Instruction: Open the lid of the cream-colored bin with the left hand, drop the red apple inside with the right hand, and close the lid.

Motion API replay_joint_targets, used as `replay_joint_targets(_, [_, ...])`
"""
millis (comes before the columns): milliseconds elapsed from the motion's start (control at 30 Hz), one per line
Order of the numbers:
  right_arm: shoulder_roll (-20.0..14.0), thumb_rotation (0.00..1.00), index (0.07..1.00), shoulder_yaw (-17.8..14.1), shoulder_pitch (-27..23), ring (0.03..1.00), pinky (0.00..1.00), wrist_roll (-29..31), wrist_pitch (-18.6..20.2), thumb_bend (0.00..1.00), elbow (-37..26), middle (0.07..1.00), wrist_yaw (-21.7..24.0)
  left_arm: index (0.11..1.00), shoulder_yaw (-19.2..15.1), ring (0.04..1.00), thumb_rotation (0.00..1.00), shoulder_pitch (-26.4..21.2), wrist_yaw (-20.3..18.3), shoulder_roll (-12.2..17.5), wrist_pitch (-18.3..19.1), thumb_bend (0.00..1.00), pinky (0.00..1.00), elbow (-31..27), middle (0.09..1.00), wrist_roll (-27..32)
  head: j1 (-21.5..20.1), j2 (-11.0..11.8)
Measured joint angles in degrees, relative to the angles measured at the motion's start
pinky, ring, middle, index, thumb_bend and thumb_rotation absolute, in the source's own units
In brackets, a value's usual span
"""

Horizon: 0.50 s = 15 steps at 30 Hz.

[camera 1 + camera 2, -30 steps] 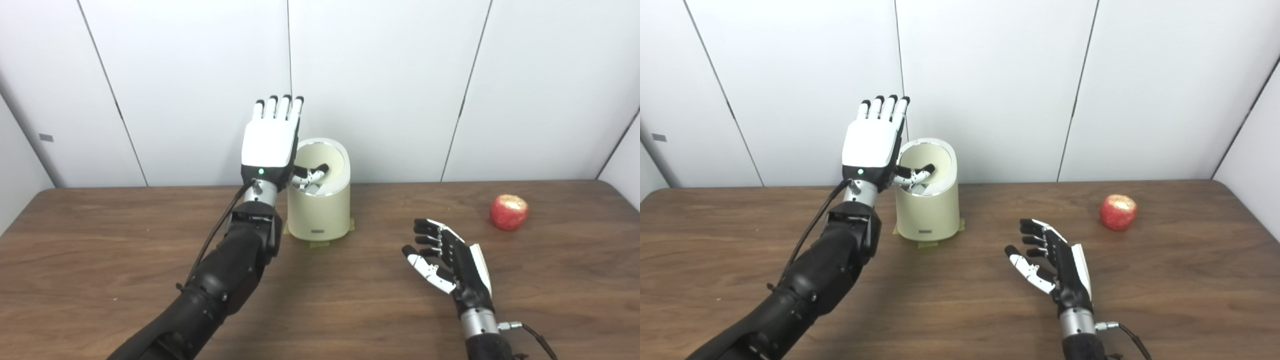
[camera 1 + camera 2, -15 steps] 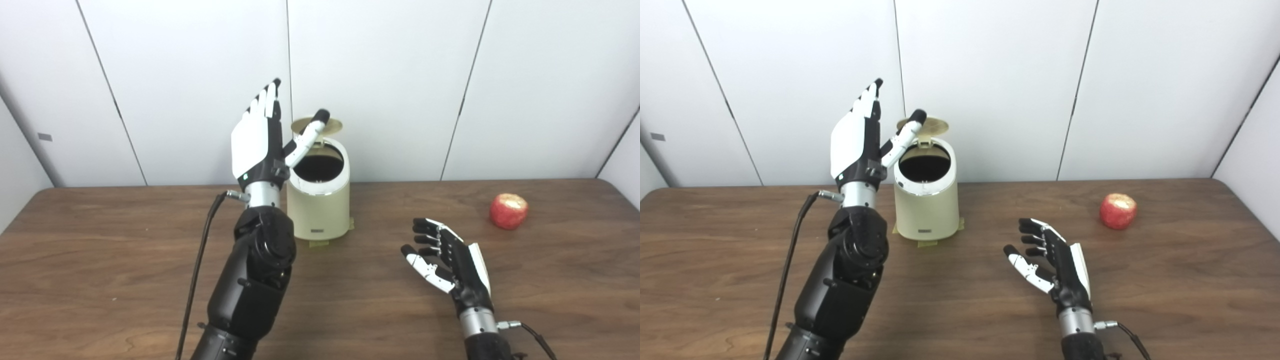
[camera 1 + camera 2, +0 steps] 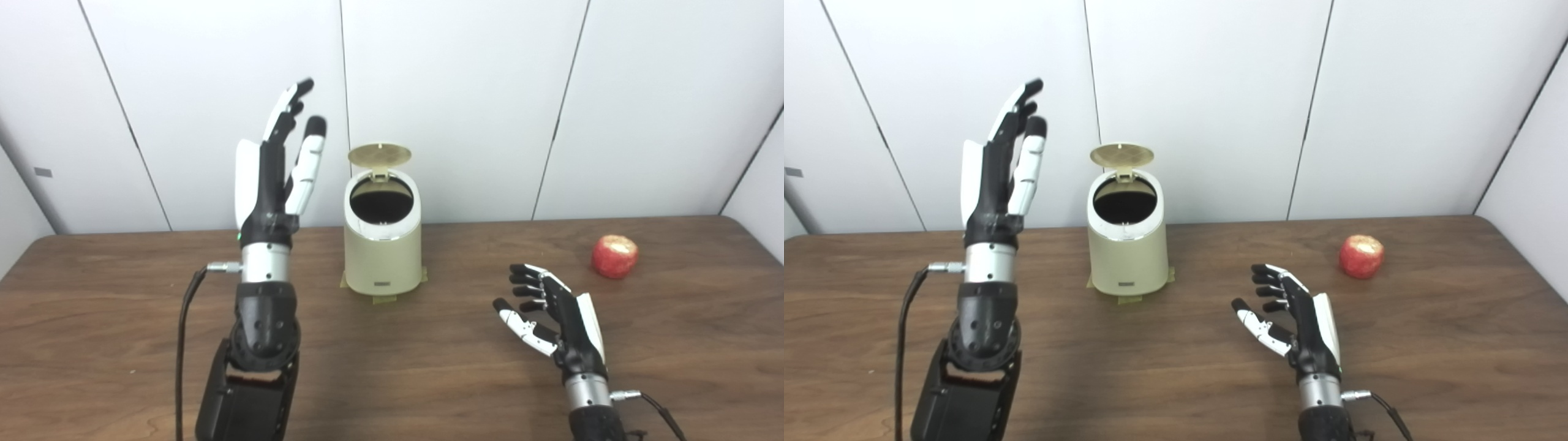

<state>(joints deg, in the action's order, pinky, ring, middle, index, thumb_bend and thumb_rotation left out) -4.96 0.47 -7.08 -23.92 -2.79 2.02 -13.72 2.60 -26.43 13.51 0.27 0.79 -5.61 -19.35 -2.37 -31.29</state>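
the bin (image 3: 382, 257) stands upright on the bench (image 3: 122, 318), a little left of the middle and toward the back, its long axis vertical and its dark round mouth facing up and tipped slightly toward the camera. its lid (image 3: 380, 155) is raised on a hinge at the far rim and stands nearly upright behind the opening, its round inner face toward the camera. a small dark label (image 3: 383, 283) sits low on the front wall of the bin; whatever is written on it is too small to read. bits of yellowish tape (image 3: 384, 299) show at the foot of the bin where it meets the bench.

the apple (image 3: 614, 256) rests on the bench well to the right of the bin, near the back right corner, with a pale patch on its top facing up.

the left hand (image 3: 275, 177) is lifted above the bench just left of the bin and apart from it, fingers (image 3: 308, 160) straight and pointing up, spread a little, holding nothing. the right hand (image 3: 551, 312) hovers low over the bench between the bin and the apple, nearer the front edge, fingers loosely curled and apart, palm turned toward the left, empty. a cable (image 3: 182, 331) runs from the left wrist down toward the bench. white wall panels (image 3: 465, 92) stand behind.
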Motion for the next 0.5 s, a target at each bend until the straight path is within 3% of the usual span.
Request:
replay_joint_targets(33, [-1.08, 0.29, 0.726, 0.21, -0.35, 0.629, 0.49, -1.83, -0.57, 0.4, -0.2, 0.727, -0.46, 0.759, -0.73, 0.765, 0.82, 0.83, -0.37, 0.16, -0.77, 0.2, 0.7, -0.21, 0.771, 1.82, 0.0, 0.0])
replay_joint_targets(100, [-4.41, 0.25, 0.733, 0.9, -1.79, 0.631, 0.49, -5.72, -1.71, 0.49, -1.31, 0.747, -0.49, 0.759, -1.83, 0.764, 0.78, 2.53, -1.51, 0.66, -2.38, 0.2, 0.7, -1.25, 0.77, 5.72, 0.0, 0.09])
replay_joint_targets(167, [-9.29, 0.35, 0.777, 1.23, -3.93, 0.755, 0.61, -9.74, -1.37, 0.73, -4.36, 0.828, 1.99, 0.777, -2.94, 0.783, 0.72, 3.95, -4.21, 1.45, -2.89, 0.27, 0.72, -1.67, 0.792, 11.4, 0.26, 0.26])
replay_joint_targets(267, [-16.72, 0.41, 0.815, 1.48, -7.97, 0.833, 0.66, -13.42, 3.64, 0.92, -9.8, 0.898, 9.43, 0.783, -4.67, 0.795, 0.72, 5.93, -8.25, 2.69, -3.39, 0.35, 0.72, -0.86, 0.805, 18.76, -0.44, 1.05])
replay_joint_targets(333, [-19.5, 0.39, 0.84, 1.8, -10.51, 0.866, 0.67, -15.41, 9.01, 0.98, -12.64, 0.932, 15.56, 0.789, -5.62, 0.801, 0.77, 6.56, -9.95, 3.34, -4.48, 0.38, 0.72, 1.31, 0.811, 21.95, -0.53, 1.14])
replay_joint_targets(500, [-23.66, 0.34, 0.862, 5.46, -16.91, 0.907, 0.64, -21.28, 21.74, 1.0, -16.9, 0.968, 33.13, 0.799, -7.34, 0.81, 0.81, 9.73, -12.19, 4.53, -6.7, 0.41, 0.73, 3.2, 0.822, 24.9, 0.09, 1.67])
